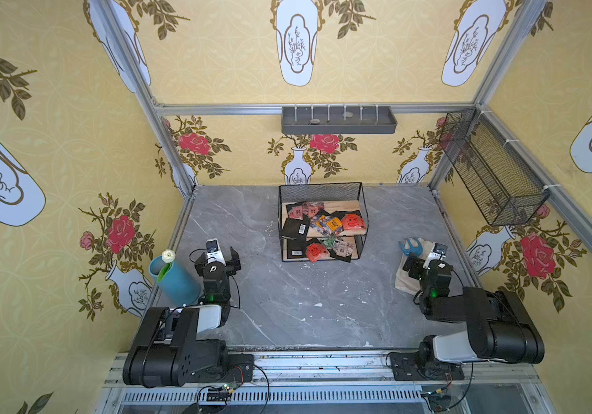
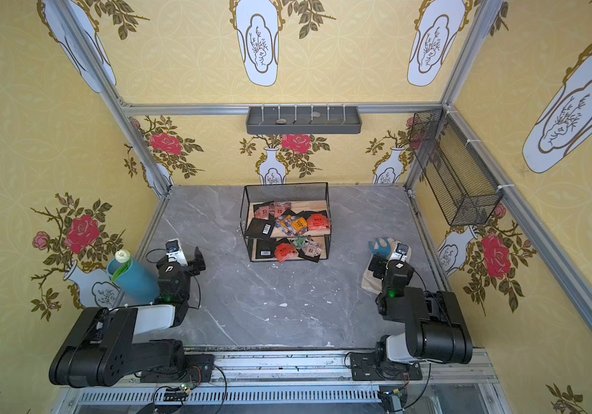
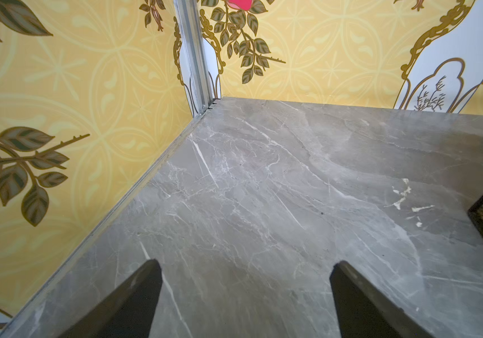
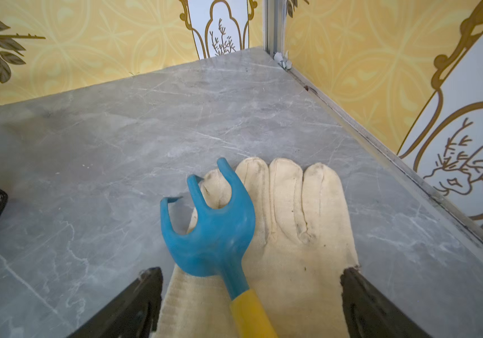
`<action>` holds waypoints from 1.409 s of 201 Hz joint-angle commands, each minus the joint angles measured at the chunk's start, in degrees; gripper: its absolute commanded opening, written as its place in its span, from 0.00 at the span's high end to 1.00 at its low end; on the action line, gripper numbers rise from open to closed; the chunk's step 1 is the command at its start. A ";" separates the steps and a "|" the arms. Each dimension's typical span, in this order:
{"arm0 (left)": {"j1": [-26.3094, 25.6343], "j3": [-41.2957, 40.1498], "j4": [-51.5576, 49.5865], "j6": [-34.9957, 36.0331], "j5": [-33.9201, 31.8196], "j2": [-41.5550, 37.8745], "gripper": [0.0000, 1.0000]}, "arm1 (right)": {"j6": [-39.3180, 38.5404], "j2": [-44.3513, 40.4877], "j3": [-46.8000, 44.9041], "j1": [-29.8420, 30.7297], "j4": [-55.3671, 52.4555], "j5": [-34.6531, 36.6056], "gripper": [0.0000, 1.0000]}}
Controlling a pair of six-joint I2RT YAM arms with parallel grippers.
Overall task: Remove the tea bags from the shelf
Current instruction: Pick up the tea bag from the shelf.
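Ten tea bags [image 1: 332, 224], near enough, counted in both top views: about six on the upper board, about four on the lower, overlapping, so the count is loose. All lie on the one shelf [image 1: 319, 193], which stands mid-table toward the back wall; a couple on the lower board overhang its front edge.

Two arms, one at each front corner. Left gripper [image 3: 246, 263]: jaws wide apart over the bare grey table [image 3: 263, 190], nothing between them. Right gripper [image 4: 250, 270]: jaws wide apart above one cream glove [image 4: 298, 210] with one blue hand rake [image 4: 214, 228] lying on it, gripping neither.

One blue vase [image 1: 176, 279] with a white flower, one grey wall tray [image 1: 339, 122] and one black mesh basket [image 1: 491, 168] show in the top views only, as do the sachets. Each wrist view catches just a mesh corner of the shelf. The rake's yellow handle shows in the right wrist view alone
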 commanded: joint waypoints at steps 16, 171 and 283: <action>0.15 -0.44 4.14 4.52 -1.16 0.26 0.00 | -0.31 0.29 0.21 0.04 5.36 1.07 0.03; 0.21 -0.53 4.15 4.52 -1.15 0.24 0.00 | -0.22 0.29 0.30 -0.04 5.34 1.07 0.03; -1.15 6.33 -14.03 4.87 -5.40 -8.55 0.00 | -2.93 -14.32 8.29 5.75 -17.02 6.23 0.03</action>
